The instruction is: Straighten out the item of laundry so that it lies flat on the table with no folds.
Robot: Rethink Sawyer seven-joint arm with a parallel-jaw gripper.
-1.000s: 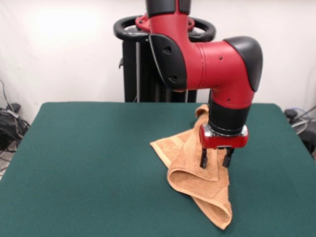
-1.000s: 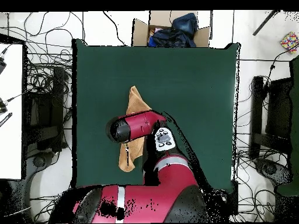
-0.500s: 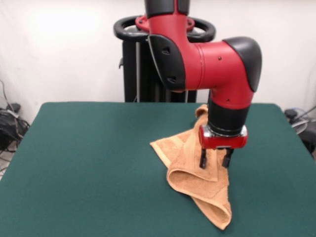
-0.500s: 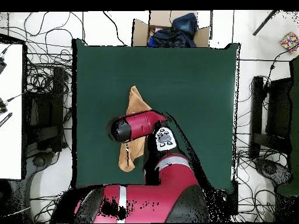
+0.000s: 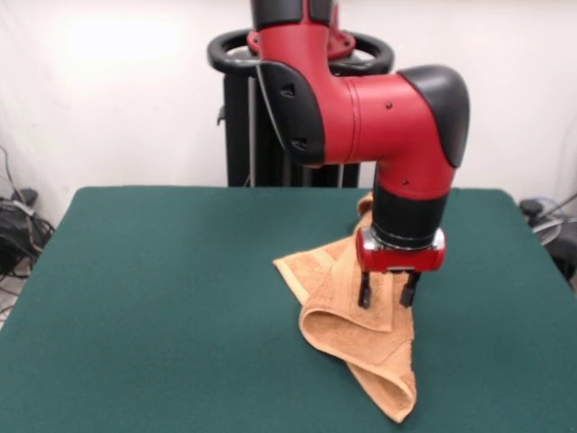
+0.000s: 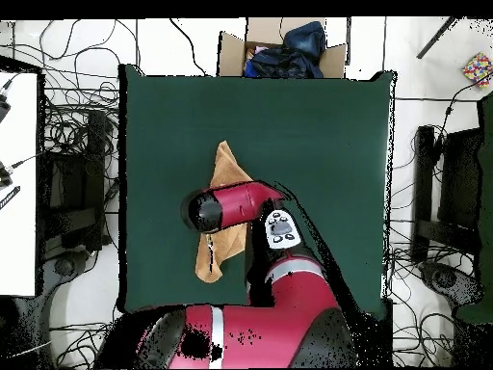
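Note:
The light orange-tan towel (image 5: 347, 311) lies crumpled on the dark green table (image 5: 162, 289), right of centre, folded into a long strip with a rolled fold at its left side and a tip pointing to the near edge. My gripper (image 5: 387, 296) points straight down over the towel's middle, fingers apart, tips at the cloth. In the overhead view the arm covers the gripper and the towel's (image 6: 225, 171) middle; only its two ends show on the table (image 6: 318, 145).
The robot's pedestal (image 5: 270, 117) stands behind the table's far edge. A cardboard box with dark cloth (image 6: 281, 48) sits beyond the table's top edge in the overhead view. Cables lie on the floor around the table.
The gripper has shifted slightly left in the front view, and the towel's fold and near tip have shifted left with it.

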